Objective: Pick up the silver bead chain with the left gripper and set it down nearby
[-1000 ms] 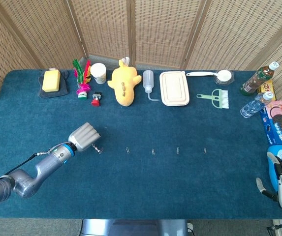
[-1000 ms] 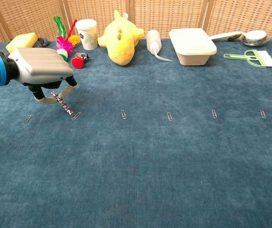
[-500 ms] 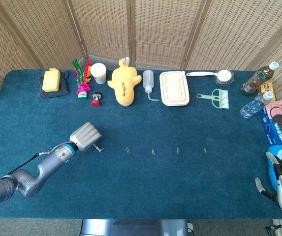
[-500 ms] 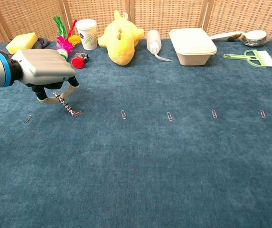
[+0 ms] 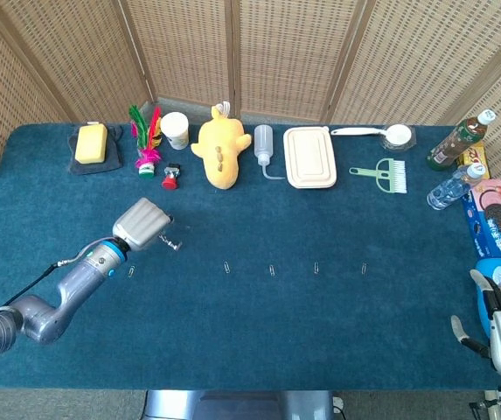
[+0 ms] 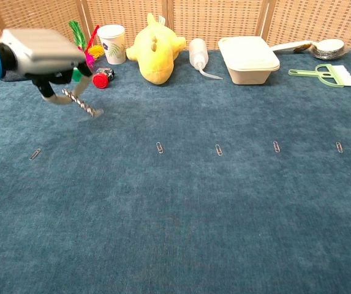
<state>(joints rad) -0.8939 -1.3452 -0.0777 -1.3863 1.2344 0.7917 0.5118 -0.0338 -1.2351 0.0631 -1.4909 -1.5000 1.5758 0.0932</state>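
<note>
The left hand (image 6: 40, 52) has risen off the bench (image 6: 181, 208) since a moment ago — pinching the silver bead chain (image 6: 80, 104), now lifted clear; only setting down remains.

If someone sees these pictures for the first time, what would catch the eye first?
Probably the left hand at the table's left, holding a short silver bead chain that dangles from its fingers. Next, the yellow plush toy in the back row. In front of the chain, a row of paper clips crosses the blue cloth.
</note>
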